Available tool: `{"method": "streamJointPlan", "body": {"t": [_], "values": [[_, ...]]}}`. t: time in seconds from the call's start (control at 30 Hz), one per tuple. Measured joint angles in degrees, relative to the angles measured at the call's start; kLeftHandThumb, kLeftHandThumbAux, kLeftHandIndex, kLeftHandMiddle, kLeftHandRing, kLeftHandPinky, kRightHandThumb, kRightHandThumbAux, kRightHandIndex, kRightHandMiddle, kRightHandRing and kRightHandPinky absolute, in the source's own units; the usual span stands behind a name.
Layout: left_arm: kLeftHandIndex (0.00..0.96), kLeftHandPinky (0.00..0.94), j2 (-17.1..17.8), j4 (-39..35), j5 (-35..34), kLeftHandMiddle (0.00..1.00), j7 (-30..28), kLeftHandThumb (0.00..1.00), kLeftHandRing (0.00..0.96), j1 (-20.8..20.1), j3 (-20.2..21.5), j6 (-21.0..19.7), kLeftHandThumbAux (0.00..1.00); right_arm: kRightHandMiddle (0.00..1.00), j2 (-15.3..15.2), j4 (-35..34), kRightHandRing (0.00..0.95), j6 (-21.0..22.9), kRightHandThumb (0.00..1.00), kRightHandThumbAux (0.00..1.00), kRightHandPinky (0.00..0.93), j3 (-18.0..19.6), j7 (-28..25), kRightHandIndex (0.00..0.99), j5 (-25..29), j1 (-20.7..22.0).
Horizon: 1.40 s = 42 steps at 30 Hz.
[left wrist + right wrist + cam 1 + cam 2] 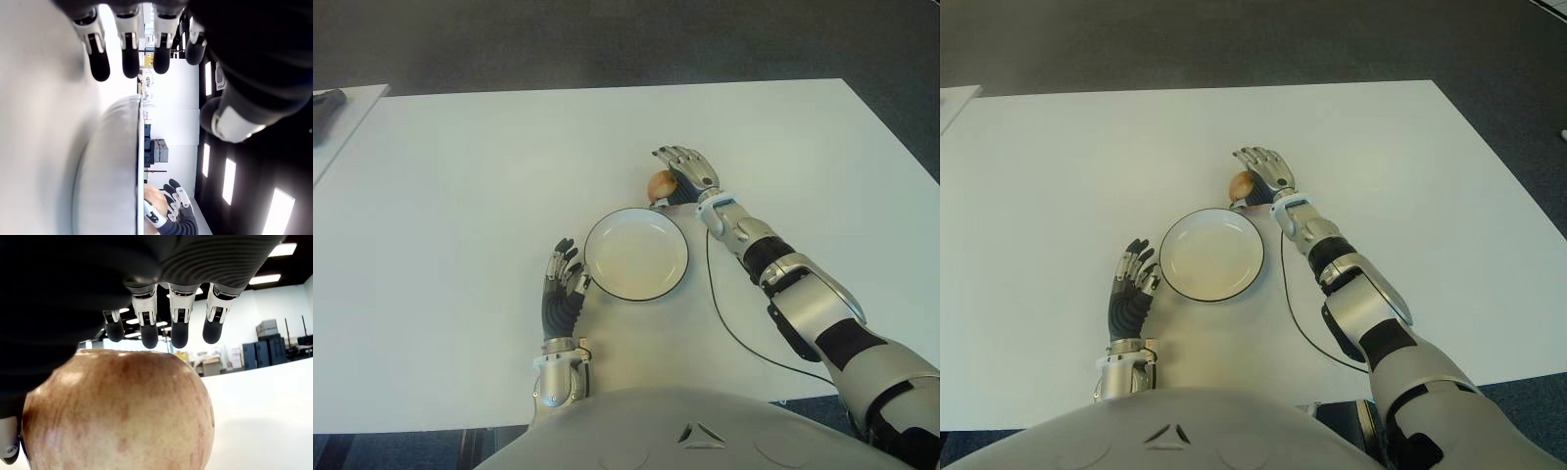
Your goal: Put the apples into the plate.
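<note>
Right hand (683,174) over the reddish-yellow round apple (660,184), fingers extended, not clasping it. Apple just beyond the black-rimmed white round plate (636,254). Left hand (562,284) left of plate, fingers relaxed.

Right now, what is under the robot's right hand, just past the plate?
A round reddish-yellow apple sits under the right robot hand, beside the far rim of the empty white black-rimmed plate. The robot hand covers part of the apple, but the fingers are open and do not grip it.
</note>
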<state>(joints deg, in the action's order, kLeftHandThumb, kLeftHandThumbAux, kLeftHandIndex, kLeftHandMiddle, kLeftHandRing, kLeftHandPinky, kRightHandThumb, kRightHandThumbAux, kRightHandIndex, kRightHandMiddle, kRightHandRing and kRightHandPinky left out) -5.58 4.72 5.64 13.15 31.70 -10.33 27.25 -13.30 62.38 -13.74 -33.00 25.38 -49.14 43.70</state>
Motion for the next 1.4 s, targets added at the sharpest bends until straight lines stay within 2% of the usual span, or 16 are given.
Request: {"method": "streamJointPlan", "body": {"t": [0.53, 0.97, 1.17, 1.4], "values": [[0.103, 0.169, 0.0, 0.0, 0.0, 0.11, 0.0, 0.271, 0.117, 0.01, -0.04, 0.0, 0.61, 0.124, 0.83, 0.96, 0.096, -0.5, 0.466, 0.604, 0.11, -0.03, -0.01, 0.058, 0.38, -0.12], [0.11, 0.202, 0.0, -0.01, -0.01, 0.123, 0.0, 0.283, 0.134, 0.03, -0.05, 0.0, 0.613, 0.141, 0.93, 1.68, 0.109, -0.91, 0.456, 0.613, 0.111, -0.02, 0.36, 0.076, 1.42, -0.75], [0.103, 0.161, -0.01, -0.01, -0.01, 0.114, 0.0, 0.272, 0.119, 0.05, -0.07, 0.0, 0.62, 0.163, 0.96, 2.56, 0.128, -1.56, 0.477, 0.622, 0.119, 0.05, 0.97, 0.099, 2.16, -0.92], [0.101, 0.175, -0.02, -0.03, -0.01, 0.112, 0.0, 0.268, 0.119, 0.09, -0.08, 0.0, 0.621, 0.194, 1.08, 3.46, 0.159, -2.66, 0.484, 0.633, 0.151, 0.32, 1.82, 0.136, 3.16, -1.1]]}}
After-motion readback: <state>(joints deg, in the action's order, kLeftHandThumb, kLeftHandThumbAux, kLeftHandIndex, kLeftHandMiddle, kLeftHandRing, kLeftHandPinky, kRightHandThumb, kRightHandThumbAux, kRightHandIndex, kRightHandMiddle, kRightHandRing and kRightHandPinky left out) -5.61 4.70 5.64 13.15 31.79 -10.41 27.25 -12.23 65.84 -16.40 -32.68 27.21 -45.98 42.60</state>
